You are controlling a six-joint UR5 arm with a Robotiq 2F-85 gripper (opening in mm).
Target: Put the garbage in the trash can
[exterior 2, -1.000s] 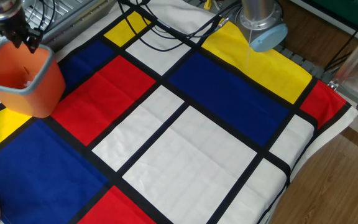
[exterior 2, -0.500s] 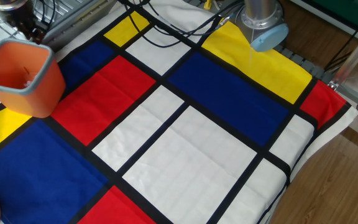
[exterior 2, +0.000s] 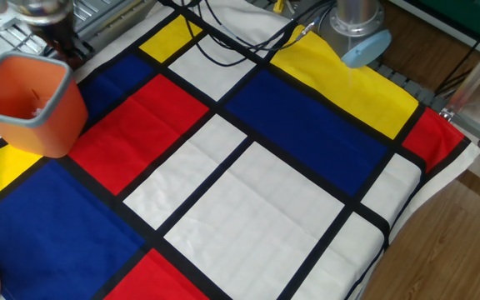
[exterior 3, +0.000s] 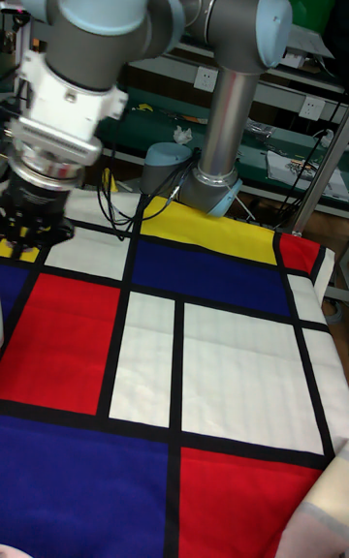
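The garbage (exterior 2: 35, 111) lies inside the can (exterior 2: 30, 104), a small pale scrap low against the inner wall nearest the fixed view; it is only faintly made out there, and the tall view does not show it at all; the can stands upright at the far left corner of the counter (exterior 2: 248, 208), on the chequered cloth (exterior 2: 307, 125) where red and blue panels meet.

A second ago the gripper (exterior 2: 61, 46) hung right over the can's rim, fingers dipping toward the opening; half a second ago it had lifted and drawn off behind the can; now it is farther to the right, clear of the rim and with nothing seen in it. Whether its fingers are spread or pressed together I cannot tell; in the fixed view it is a dark blur at the picture's edge, and in the tall view the gripper (exterior 3: 32, 225) is dark, seen side-on at the left edge.

To my eye that means the drop is done and the arm (exterior 3: 223, 103) is backing away; the paper rests in the can, the can has not shifted, and nothing else on the cloth looks like litter waiting; the task seems finished bar the retreat.
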